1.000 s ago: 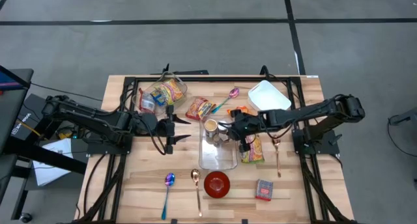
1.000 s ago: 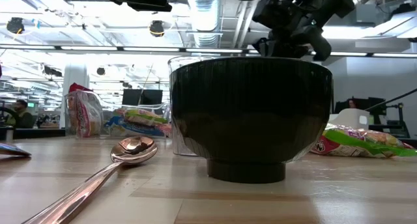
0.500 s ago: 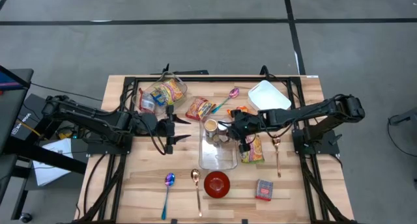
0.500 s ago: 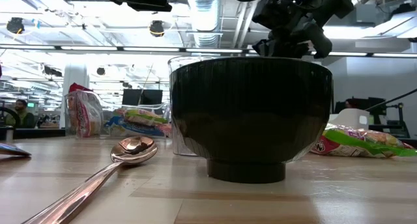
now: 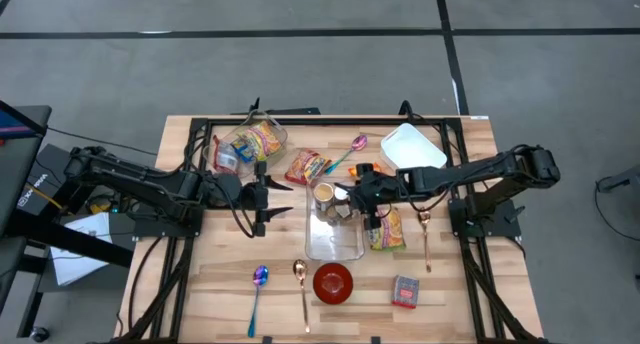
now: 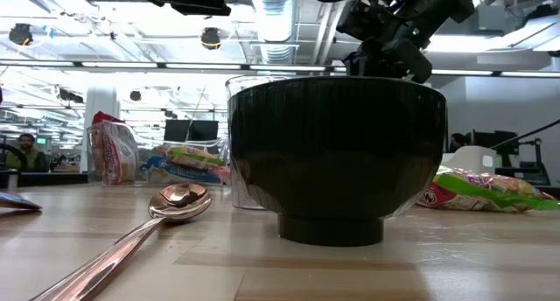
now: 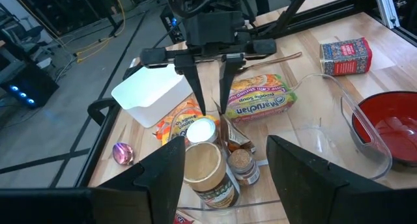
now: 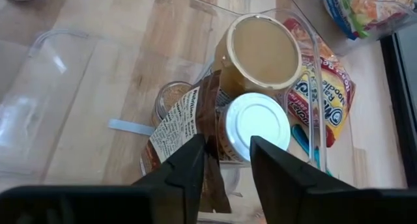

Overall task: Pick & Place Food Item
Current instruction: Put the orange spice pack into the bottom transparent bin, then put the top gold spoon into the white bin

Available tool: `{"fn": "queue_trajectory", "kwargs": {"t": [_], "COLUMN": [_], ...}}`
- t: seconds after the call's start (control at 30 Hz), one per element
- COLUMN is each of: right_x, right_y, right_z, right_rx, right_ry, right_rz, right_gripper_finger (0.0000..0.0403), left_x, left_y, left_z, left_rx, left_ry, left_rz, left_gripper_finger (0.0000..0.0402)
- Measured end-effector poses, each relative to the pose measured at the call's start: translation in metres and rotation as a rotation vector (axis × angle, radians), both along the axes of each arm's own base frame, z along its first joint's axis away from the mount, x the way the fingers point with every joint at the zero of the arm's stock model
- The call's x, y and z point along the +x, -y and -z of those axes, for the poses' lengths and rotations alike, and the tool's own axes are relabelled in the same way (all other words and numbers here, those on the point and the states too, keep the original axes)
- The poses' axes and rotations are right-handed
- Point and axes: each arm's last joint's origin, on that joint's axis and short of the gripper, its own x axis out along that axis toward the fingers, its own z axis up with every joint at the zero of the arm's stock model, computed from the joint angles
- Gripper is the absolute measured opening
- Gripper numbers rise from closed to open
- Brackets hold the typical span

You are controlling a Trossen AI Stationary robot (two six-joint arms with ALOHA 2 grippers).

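Observation:
A clear plastic container [image 5: 335,239] lies at the table's middle. At its far end stand a jar with a tan lid [image 8: 259,49], a jar with a white lid [image 8: 257,125], a small spice jar [image 7: 241,163] and a brown packet [image 8: 207,113] that leans among them. My right gripper [image 8: 228,149] is open and points down over these things, as the left wrist view [image 7: 210,112] shows; its fingers stand on either side of the brown packet and the white lid. My left gripper [image 5: 278,199] is open and empty, left of the container. My right gripper comes from above with one finger [image 8: 189,168] beside the brown packet's upper part [image 8: 212,142] and the other [image 8: 270,165] beside the white-lidded jar. I cannot tell whether either finger touches them.
A red bowl [image 5: 333,282], two spoons [image 5: 258,284] [image 5: 300,284] and a red tin [image 5: 405,291] lie near the front edge. A noodle pack [image 5: 388,229] and a spoon [image 5: 425,239] lie right of the container. A white tray [image 5: 412,147], red packet [image 5: 308,167] and snack bag [image 5: 250,144] lie farther back.
My right gripper has opened partway, has shifted slightly toward the table's back over the container's far end and has tipped a little. Nothing else has moved.

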Motion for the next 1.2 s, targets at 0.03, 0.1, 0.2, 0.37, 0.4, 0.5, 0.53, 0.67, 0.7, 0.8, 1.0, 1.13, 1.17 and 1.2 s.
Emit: {"fn": "queue_trajectory", "kwargs": {"t": [0.03,0.1,0.2,0.37,0.4,0.5,0.53,0.67,0.7,0.8,1.0,1.13,1.17,1.2], "right_x": [0.0,0.0,-0.001,-0.007,-0.008,-0.016,-0.019,-0.037,-0.043,-0.061,-0.094,-0.103,-0.103,-0.102], "right_y": [0.0,0.0,0.0,-0.001,-0.003,-0.01,-0.013,-0.024,-0.026,-0.032,-0.037,-0.039,-0.04,-0.04], "right_z": [0.0,0.0,-0.002,-0.016,-0.019,-0.031,-0.035,-0.054,-0.057,-0.065,-0.069,-0.063,-0.062,-0.06], "right_rx": [0.0,0.0,0.004,-0.003,-0.012,-0.026,-0.025,0.003,0.017,0.077,0.212,0.248,0.25,0.245], "right_ry": [0.0,0.0,0.007,0.067,0.081,0.123,0.139,0.192,0.193,0.194,0.14,0.086,0.074,0.065], "right_rz": [0.0,0.0,0.005,0.043,0.048,0.051,0.054,0.074,0.088,0.152,0.337,0.434,0.446,0.45], "right_gripper_finger": [0.0118,0.0118,0.0118,0.0118,0.0118,0.0118,0.0118,0.0118,0.0118,0.0118,0.0118,0.0118,0.0118,0.0118], "left_x": [0.0,0.0,0.0,0.0,0.0,0.0,0.0,0.0,0.0,0.0,0.0,0.0,0.0,0.0], "left_y": [0.0,0.0,0.0,0.0,0.0,0.0,0.0,0.0,0.0,0.0,0.0,0.0,0.0,0.0], "left_z": [0.0,0.0,0.0,0.0,0.0,0.0,0.0,0.0,0.0,0.0,0.0,0.0,0.0,0.0], "left_rx": [0.0,0.0,0.0,0.0,0.0,0.0,0.0,0.001,0.001,0.001,0.001,0.0,0.0,0.0], "left_ry": [0.0,0.0,0.0,0.0,-0.001,-0.001,-0.002,-0.003,-0.003,-0.004,-0.003,-0.001,-0.001,0.001], "left_rz": [0.0,0.0,0.0,0.0,0.0,0.0,0.0,0.0,0.0,0.0,0.0,0.0,0.0,0.0], "left_gripper_finger": [0.0209,0.0209,0.0209,0.0209,0.0209,0.0209,0.0209,0.0209,0.0209,0.0209,0.0209,0.0209,0.0209,0.0209]}}
